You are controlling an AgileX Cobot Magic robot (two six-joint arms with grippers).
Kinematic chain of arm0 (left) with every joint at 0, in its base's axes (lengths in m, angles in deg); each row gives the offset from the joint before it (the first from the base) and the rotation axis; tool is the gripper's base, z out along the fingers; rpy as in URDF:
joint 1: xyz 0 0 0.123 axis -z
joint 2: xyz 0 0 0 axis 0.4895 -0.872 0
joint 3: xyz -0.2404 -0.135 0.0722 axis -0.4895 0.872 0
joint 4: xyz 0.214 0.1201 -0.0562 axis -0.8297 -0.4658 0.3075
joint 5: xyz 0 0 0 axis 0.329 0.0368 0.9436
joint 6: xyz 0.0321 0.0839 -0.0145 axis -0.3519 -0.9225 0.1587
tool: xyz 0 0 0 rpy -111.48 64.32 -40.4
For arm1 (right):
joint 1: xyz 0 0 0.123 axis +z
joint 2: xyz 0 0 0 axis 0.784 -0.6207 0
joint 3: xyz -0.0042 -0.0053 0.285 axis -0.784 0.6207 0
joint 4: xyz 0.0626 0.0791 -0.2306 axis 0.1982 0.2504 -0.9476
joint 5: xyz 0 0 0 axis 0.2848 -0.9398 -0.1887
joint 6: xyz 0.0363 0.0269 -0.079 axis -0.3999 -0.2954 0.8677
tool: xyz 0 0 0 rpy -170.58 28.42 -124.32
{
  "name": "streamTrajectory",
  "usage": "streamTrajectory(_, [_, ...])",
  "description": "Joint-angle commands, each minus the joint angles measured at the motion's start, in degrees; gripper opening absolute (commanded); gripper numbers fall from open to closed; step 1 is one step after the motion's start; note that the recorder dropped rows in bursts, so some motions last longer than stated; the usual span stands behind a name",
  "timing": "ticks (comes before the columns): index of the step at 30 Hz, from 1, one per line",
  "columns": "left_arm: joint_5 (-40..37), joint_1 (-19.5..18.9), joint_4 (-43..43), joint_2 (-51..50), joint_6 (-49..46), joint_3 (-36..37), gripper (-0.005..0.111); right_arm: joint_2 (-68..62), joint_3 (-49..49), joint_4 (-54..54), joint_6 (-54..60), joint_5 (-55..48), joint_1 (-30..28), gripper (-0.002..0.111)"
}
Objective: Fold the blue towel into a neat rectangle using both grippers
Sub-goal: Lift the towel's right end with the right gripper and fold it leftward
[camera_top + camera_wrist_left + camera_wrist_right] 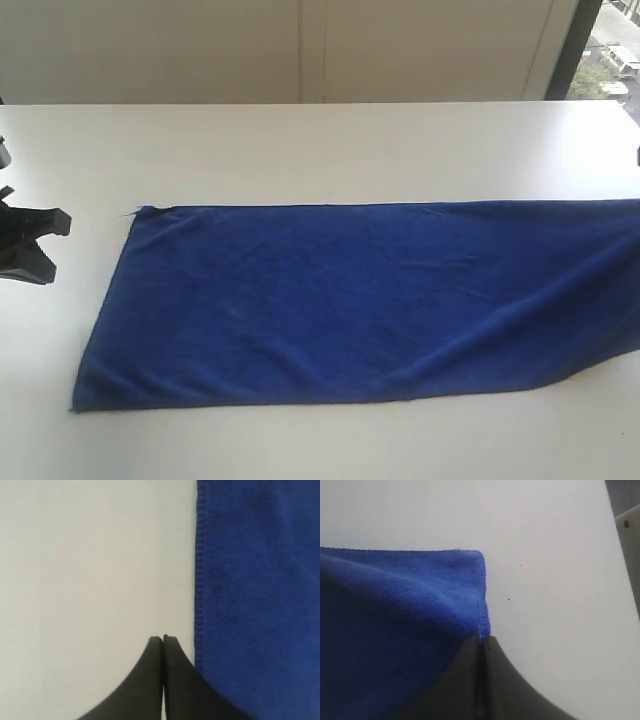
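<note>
soft, limp blue towel (350,300), best taken at corners; left gripper (163,639) pressed together, empty; right gripper (481,639) pinching the hem (482,595)

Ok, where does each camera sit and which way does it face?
Exterior: above the white tabletop, looking down across the deep blue fuzzy towel; a black arm part shows at left.
Left wrist: looks down past the shut left gripper at bare table beside the towel's hem.
Right wrist: looks past the right gripper, shut on the towel's hem near a corner.
Shared: every view shows towel and table.
</note>
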Motion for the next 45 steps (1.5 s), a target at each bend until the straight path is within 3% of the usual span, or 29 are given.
streamTrajectory(1, [-1.65, -0.18, 0.19, -0.06, -0.07, -0.19, 0.0, 0.77, -1.92, -1.7, -1.08, -3.0, -0.37, 0.0])
streamTrajectory(5, [-1.76, -0.18, 0.19, -0.06, -0.07, -0.19, 0.0, 2.95, -2.24, -0.12, -1.08, -4.02, -0.24, 0.0])
streamTrajectory(8, [-1.76, -0.18, 0.19, -0.06, -0.07, -0.19, 0.0, 6.7, -2.37, 9.42, 2.5, -5.8, 0.15, 0.0])
streamTrajectory(12, [-1.55, -0.18, 0.64, -0.06, 0.04, -0.19, 0.0, 10.18, -2.37, 11.48, 3.0, -6.17, 4.15, 0.0])
streamTrajectory(23, [-1.39, -0.18, 1.48, -0.06, 0.04, -0.19, 0.0, 11.41, -2.92, 15.29, 2.35, -1.82, 24.62, 0.0])
streamTrajectory(31, [-1.52, -0.18, 1.53, -0.06, 0.04, -0.19, 0.0, 5.75, -9.92, 17.61, 0.85, -0.31, 38.38, 0.0])
streamTrajectory(45, [-1.55, -0.18, 1.53, -0.06, 0.04, -0.19, 0.0, -10.34, -24.01, 18.97, -0.49, 3.26, 55.95, 0.0])
